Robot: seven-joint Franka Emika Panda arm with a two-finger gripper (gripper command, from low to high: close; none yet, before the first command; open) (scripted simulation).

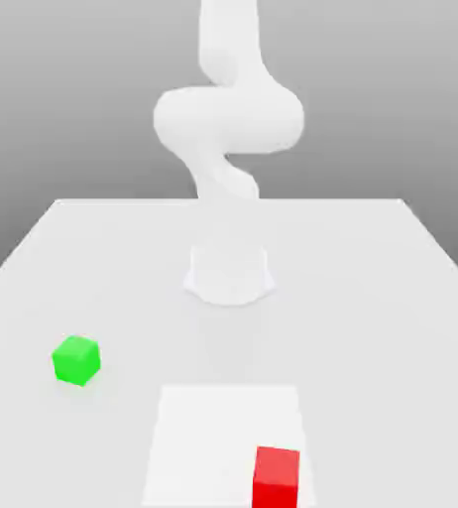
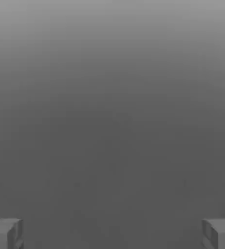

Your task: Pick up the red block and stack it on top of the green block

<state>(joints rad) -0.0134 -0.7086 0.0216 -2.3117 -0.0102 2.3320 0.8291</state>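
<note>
Red block (image 1: pixel 276 477), green block (image 1: pixel 76 359) well apart, seemingly unlabelled

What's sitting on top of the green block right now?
Nothing: the green block has a bare top face. The red block stands apart on the table. Its underside is hidden.

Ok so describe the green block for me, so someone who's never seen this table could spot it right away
Start at the white table with the robot's round base near its far middle. From the base, come toward the near edge and over to the exterior view's left: the green block sits alone there on bare tabletop. It is a small bright green cube; the only similar cube, the red block, sits on the paler square patch toward the right.
</note>
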